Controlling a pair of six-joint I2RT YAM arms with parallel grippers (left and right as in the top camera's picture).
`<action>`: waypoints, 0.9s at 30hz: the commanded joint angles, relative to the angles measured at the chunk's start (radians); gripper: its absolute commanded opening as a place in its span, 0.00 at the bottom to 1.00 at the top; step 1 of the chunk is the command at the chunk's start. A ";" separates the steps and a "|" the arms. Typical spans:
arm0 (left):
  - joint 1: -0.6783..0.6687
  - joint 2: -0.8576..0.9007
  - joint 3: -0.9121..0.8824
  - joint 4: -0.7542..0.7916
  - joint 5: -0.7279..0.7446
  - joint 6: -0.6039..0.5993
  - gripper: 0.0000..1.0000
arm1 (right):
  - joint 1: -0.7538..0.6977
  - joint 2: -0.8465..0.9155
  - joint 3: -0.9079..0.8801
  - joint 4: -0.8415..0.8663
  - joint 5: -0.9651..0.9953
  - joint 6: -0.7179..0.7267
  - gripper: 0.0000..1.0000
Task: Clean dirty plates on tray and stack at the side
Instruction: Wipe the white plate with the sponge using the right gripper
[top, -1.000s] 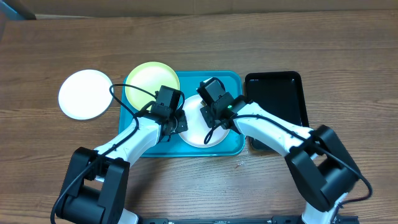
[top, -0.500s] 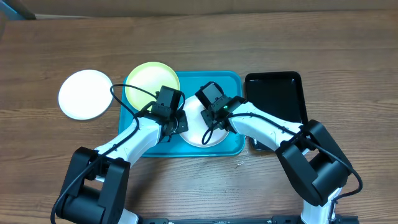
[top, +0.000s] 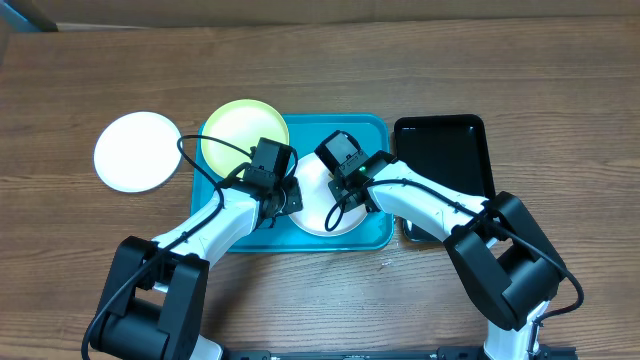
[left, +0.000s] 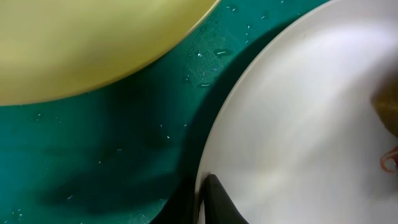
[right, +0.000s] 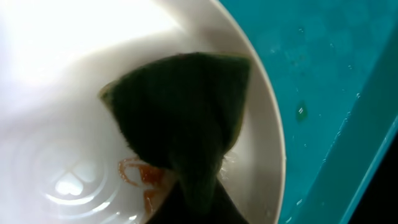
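The turquoise tray (top: 375, 135) lies flat. A pale yellow-green plate (top: 244, 135) overlaps its 10 o'clock corner. A white plate (top: 312, 218) sits inside toward 4 o'clock, bearing an orange-brown smear (right: 140, 177). The other white plate (top: 137, 151) lies on the table (top: 400, 60), apart from the tray at 9 o'clock.

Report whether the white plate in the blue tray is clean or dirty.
Dirty: an orange smear shows on the white plate, beside the dark green sponge pressed on it.

Both arms reach up from the bottom edge toward frame centre; left gripper (top: 283, 197) and right gripper (top: 343, 192) point down, jaws closed, close together.
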 joint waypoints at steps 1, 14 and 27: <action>0.000 0.008 -0.005 -0.006 -0.011 0.005 0.08 | -0.003 0.023 -0.007 0.001 -0.061 0.000 0.04; 0.000 0.008 -0.005 -0.006 -0.011 0.005 0.08 | -0.004 0.030 -0.011 0.010 -0.407 0.003 0.04; 0.000 0.008 -0.005 -0.005 -0.011 0.005 0.09 | -0.222 -0.090 0.271 -0.171 -0.681 -0.002 0.04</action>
